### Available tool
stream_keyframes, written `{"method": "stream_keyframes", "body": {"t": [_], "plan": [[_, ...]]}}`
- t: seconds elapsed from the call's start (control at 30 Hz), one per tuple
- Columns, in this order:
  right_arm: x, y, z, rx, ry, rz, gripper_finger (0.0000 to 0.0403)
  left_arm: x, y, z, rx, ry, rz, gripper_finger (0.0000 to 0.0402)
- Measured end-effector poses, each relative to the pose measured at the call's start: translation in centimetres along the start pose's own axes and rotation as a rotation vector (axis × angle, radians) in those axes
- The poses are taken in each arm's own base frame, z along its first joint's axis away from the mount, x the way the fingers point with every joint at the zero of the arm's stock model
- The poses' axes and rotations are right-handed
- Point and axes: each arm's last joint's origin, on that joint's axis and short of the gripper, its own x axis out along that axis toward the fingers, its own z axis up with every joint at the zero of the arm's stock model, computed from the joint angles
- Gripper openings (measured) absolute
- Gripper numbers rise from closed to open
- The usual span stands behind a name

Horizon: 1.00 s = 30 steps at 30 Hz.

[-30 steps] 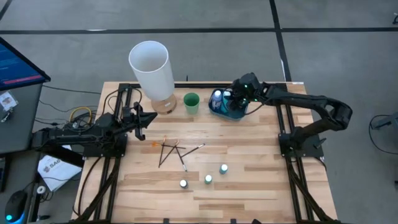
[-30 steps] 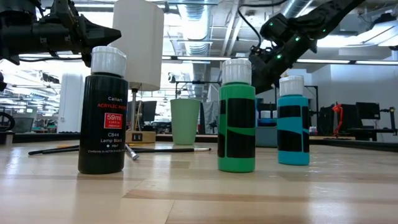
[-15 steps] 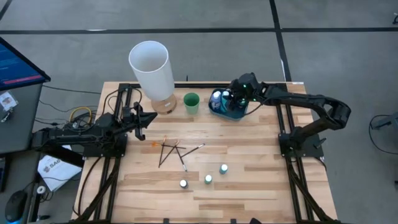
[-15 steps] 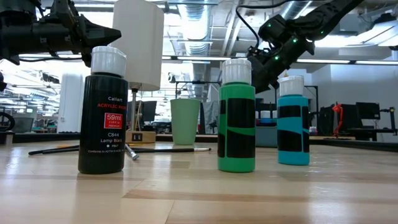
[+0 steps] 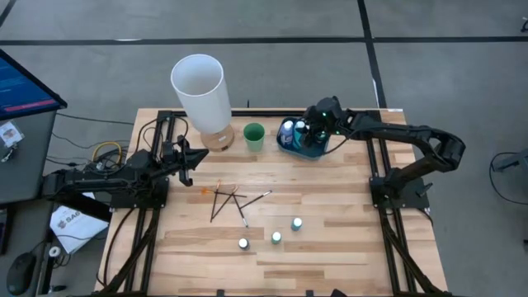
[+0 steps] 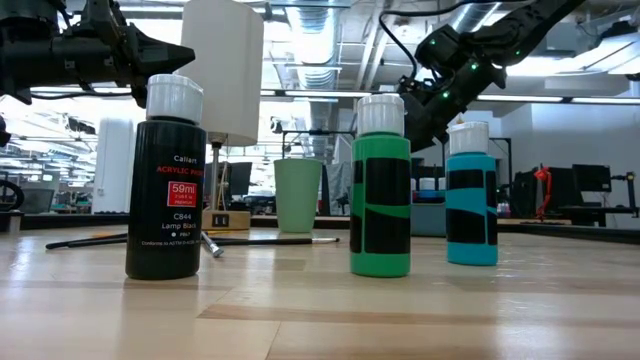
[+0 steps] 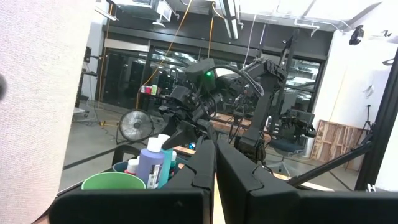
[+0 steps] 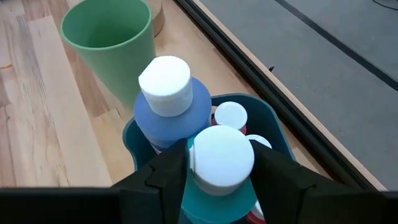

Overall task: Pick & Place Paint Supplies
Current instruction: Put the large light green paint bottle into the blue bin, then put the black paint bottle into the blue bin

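My right gripper (image 5: pixel 307 134) hovers over the blue tray (image 5: pixel 290 148) at the table's far edge, part open around a teal white-capped bottle (image 8: pixel 221 158). In the tray beside that bottle stand a purple-blue bottle (image 8: pixel 166 93) and other white caps (image 8: pixel 230 115). Three bottles stand upright on the near table: black (image 6: pixel 165 180), green (image 6: pixel 380 185) and teal (image 6: pixel 470 195). Thin dark brushes (image 5: pixel 227 200) lie crossed at mid-table. My left gripper (image 5: pixel 188 157) waits shut above the table's left side. My right gripper has not yet gripped the teal bottle; its two fingers (image 8: pixel 163 180) are apart, one on each side of the white cap (image 8: pixel 221 155). The fingers come from above, slanting down. The bottle stays upright among the tray's other bottles. Its base is hidden.
A small green cup (image 5: pixel 253 136) stands just left of the tray. A tall white cylinder on a wooden base (image 5: pixel 200 91) stands farther left at the far edge. Bare wood (image 5: pixel 346 198) lies right of the brushes and bottles.
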Motion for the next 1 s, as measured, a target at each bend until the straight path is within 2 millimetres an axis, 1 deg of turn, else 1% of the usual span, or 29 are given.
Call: {"method": "stream_keyframes", "body": {"t": [0.2, 0.33, 0.47, 0.63, 0.73, 0.83, 0.93, 1.0], "plan": [[-0.2, 0.0, 0.6, -0.015, 0.003, 0.0, 0.0198, 0.0, 0.0, 0.0, 0.0, 0.0, 0.0, 0.0002], [-1.1, 0.0, 1.8, -0.033, -0.013, -0.001, 0.0215, 0.0, 0.0, 0.0, 0.0, 0.0, 0.0, 0.0002], [-2.8, -0.2, 2.8, -0.03, -0.017, -0.006, 0.0219, 0.0, 0.0, 0.0, 0.0, 0.0, 0.0, 0.0002], [-5.9, 0.3, 4.1, -0.034, -0.065, 0.005, 0.0215, 0.0, 0.0, 0.0, 0.0, 0.0, 0.0, 0.0002], [-7.8, 1.6, 4.7, -0.061, -0.133, 0.043, 0.0213, 0.0, 0.0, 0.0, 0.0, 0.0, 0.0, 0.0002], [-9.4, 3.6, 5.1, -0.104, -0.207, 0.109, 0.0212, 0.0, 0.0, 0.0, 0.0, 0.0, 0.0, 0.0002], [-10.3, 6.3, 5.3, -0.159, -0.262, 0.2, 0.0212, 0.0, 0.0, 0.0, 0.0, 0.0, 0.0, 0.0002], [-10.4, 8.5, 5.4, -0.199, -0.299, 0.273, 0.0212, 0.0, 0.0, 0.0, 0.0, 0.0, 0.0, 0.0002]]}}
